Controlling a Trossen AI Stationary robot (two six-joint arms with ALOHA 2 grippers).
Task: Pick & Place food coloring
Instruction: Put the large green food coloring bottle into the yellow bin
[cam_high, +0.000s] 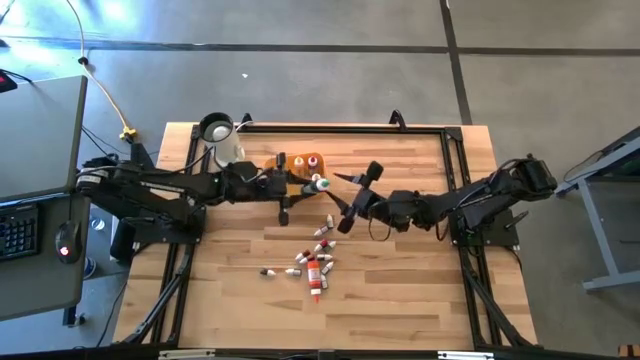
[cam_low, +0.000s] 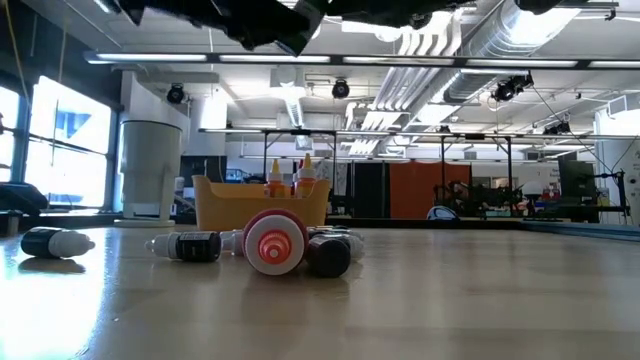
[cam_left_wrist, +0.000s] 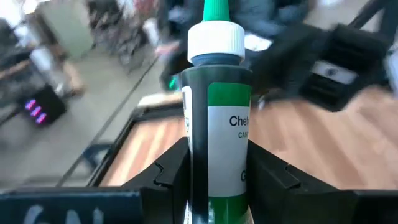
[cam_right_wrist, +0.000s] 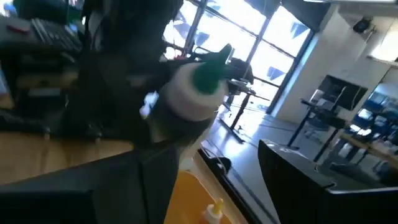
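Left jaws (cam_left_wrist: 214, 180): clamped on a green food coloring bottle (cam_left_wrist: 217, 124), one finger on each side of its label; the white cap and green tip stick out beyond the fingertips.
Held bottle, seen from above: it shows as a white cap with a green tip (cam_high: 319, 184) just past the left jaws, over the near edge of the yellow-orange tray (cam_high: 303, 172).
Right jaws (cam_high: 352, 196): spread wide with nothing between the fingers, just beside the held bottle and facing its cap; in the right wrist view the green tip (cam_right_wrist: 210, 73) lies straight ahead of them.
Tray contents: three small bottles with pointed tips (cam_low: 290, 178) stand upright inside, below and beside the left jaws.
Loose food coloring (cam_high: 314, 258): a scatter of small bottles and tubes lying on the bench (cam_high: 400, 290), well apart from both jaws, on the side away from the tray; a red one with a white cap (cam_low: 273, 242) lies in the cluster's middle, a dark one (cam_low: 55, 242) off by itself.
White jug (cam_high: 222, 140): stands beside the left arm, behind its jaws.
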